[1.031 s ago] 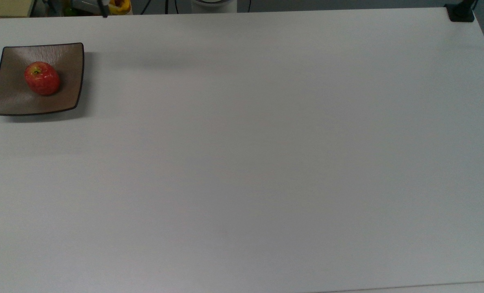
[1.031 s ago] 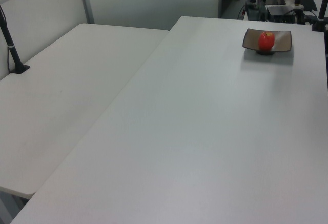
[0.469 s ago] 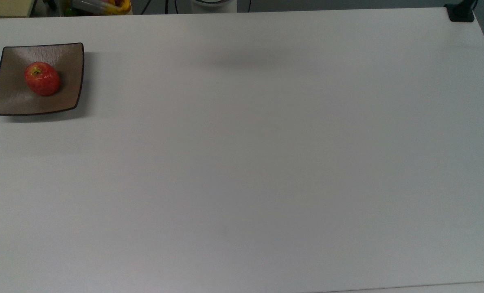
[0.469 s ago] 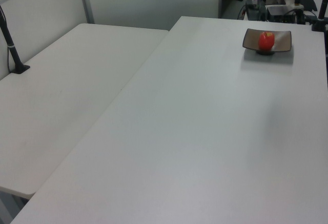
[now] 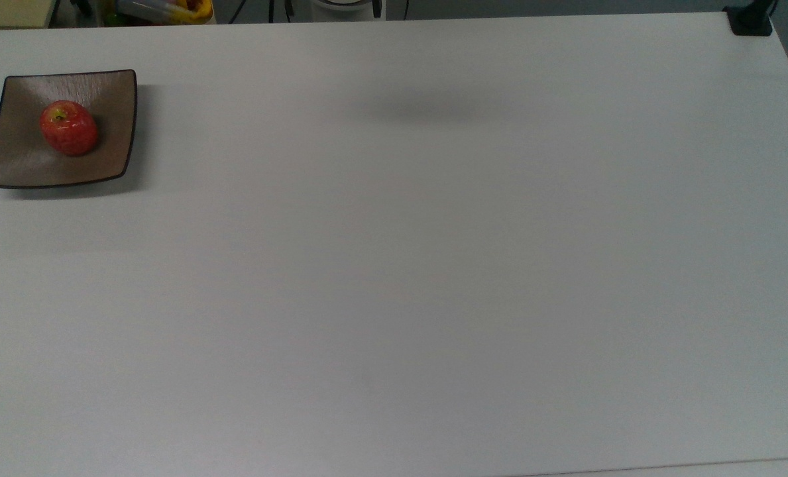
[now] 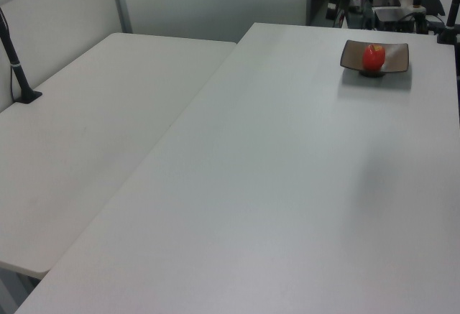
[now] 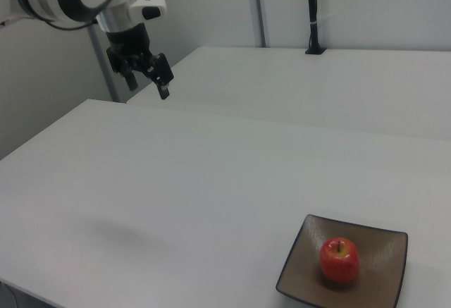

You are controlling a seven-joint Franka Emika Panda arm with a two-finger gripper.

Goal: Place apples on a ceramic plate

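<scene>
One step left at most, seemingly the retreat, with the apple (image 5: 69,128) already lying inside the ceramic plate (image 5: 109,99) near the table's (image 5: 394,265) far left corner in the top view. Calls for nothing more than keeping the gripper (image 7: 146,79), jaws spread and empty, raised at the right view's far left, well apart from the plate, or parking it. Against a second ago, finds apple and plate unmoved, but the faint shadow (image 5: 427,106) on the table farther right in the top view.
</scene>
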